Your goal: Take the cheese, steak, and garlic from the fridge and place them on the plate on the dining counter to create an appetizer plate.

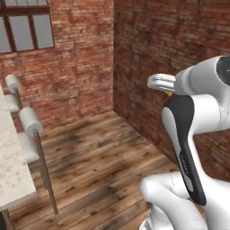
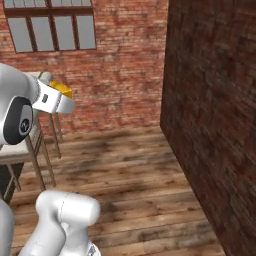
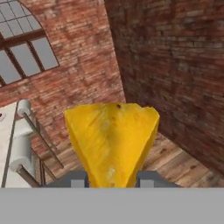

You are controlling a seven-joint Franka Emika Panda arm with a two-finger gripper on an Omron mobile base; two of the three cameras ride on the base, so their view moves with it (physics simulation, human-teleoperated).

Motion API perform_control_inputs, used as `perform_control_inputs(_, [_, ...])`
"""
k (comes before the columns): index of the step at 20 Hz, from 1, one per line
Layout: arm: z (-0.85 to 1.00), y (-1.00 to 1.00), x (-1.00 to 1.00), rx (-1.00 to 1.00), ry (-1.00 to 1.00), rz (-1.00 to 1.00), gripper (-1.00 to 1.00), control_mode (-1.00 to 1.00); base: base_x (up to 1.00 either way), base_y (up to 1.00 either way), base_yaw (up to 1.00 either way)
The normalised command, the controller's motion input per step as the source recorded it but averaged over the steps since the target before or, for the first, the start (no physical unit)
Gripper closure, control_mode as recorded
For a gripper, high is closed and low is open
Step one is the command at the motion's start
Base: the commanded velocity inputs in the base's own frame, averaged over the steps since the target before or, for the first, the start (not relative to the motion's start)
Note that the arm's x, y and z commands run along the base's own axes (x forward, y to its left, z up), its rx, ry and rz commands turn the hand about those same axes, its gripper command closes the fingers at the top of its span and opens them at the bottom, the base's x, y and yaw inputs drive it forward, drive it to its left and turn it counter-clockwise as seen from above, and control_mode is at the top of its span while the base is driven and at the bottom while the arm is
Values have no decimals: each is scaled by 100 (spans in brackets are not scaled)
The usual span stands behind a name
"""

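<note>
Pincer: clamped on the cheese, carried in the air.
Desk: pale speckled top at left, stools alongside it.
Floor: wood planks.

1. No text, label, brand, number or sign can be read in any of the pictures.
2. The dark strip on the robot arm carries a faint marking in the left base view, too blurred to make out.
</note>
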Motion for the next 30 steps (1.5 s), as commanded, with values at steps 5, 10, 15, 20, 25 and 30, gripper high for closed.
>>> perform_control_inputs(5, [0,0,0,0,0,0,100,100,100,-45,52])
perform_control_inputs(10, [0,0,0,0,0,0,100,100,100,-38,55])
perform_control_inputs(15, [0,0,0,0,0,0,100,100,100,-39,55])
perform_control_inputs(20, [0,0,0,0,0,0,100,100,100,-46,54])
perform_control_inputs(25, [0,0,0,0,0,0,100,100,100,-49,54])
perform_control_inputs(30, [0,0,0,0,0,0,100,100,100,-56,54])
